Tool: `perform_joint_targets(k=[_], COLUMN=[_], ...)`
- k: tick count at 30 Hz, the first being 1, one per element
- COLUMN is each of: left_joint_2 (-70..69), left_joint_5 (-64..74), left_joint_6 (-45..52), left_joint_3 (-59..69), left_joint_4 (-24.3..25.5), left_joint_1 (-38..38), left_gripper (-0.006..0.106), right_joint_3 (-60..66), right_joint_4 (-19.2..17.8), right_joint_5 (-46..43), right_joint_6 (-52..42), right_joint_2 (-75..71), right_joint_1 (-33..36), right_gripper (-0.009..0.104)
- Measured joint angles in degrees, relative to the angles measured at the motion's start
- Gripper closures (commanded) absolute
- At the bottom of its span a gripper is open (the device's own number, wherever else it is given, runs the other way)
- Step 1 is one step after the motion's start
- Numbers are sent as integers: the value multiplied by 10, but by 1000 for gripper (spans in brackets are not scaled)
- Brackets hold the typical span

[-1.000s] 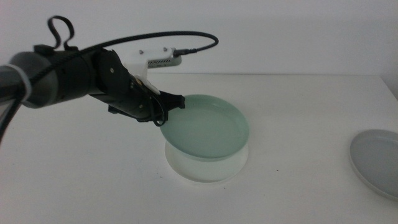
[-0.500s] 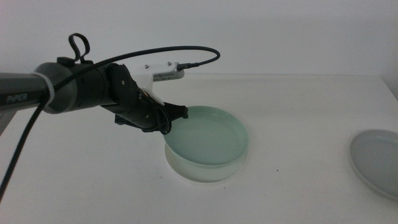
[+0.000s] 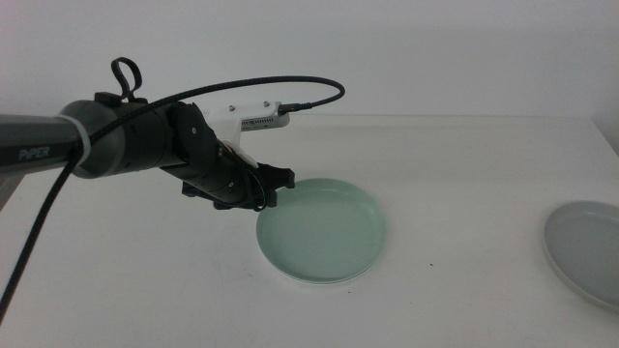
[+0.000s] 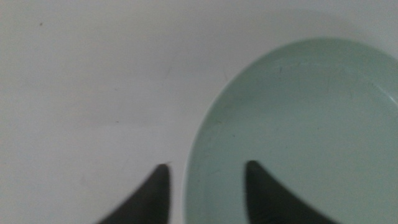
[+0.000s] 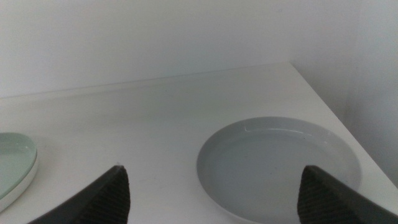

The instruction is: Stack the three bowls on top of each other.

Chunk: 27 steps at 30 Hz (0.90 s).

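White matte table (image 3: 145, 280) against a pale wall (image 3: 435, 48), left gripper (image 4: 205, 180) fingers spread astride mint bowl (image 3: 322, 228) rim.

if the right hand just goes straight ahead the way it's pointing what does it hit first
Most likely the wall, passing above the grey bowl, which lies on the table between the right hand's open jaws and just ahead. Depth is hard to judge from the wrist view.

Bowls visible: three. One mint green bowl (image 3: 324, 230), nested on one white bowl (image 5: 13, 184), of which only the rim shows beneath it in the right wrist view. One grey bowl (image 3: 585, 249), well apart at the bench (image 3: 464, 193) edge. Bench: one. Arms in the middle view: one. End effectors: two, the left end effector (image 3: 269, 186) and the right end effector (image 5: 214, 193).
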Motion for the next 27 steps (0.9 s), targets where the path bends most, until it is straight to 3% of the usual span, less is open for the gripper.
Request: perform_joint_targets(k=[4, 5, 13, 27], left_joint_2=[-33, -46, -274, -626], left_joint_5=[28, 35, 138, 365], left_joint_6=[35, 43, 105, 149], left_joint_3=[0, 0, 1, 8], left_joint_4=[0, 1, 50, 35], left_joint_1=[0, 0, 0, 0], left_gripper=[9, 7, 7, 7], right_joint_3=[0, 0, 0, 0], right_joint_4=[0, 0, 0, 0], right_joint_5=[0, 0, 0, 0], right_joint_6=[0, 0, 0, 0], right_joint_2=[0, 0, 0, 0], right_joint_1=[0, 0, 0, 0], right_gripper=[2, 2, 2, 2])
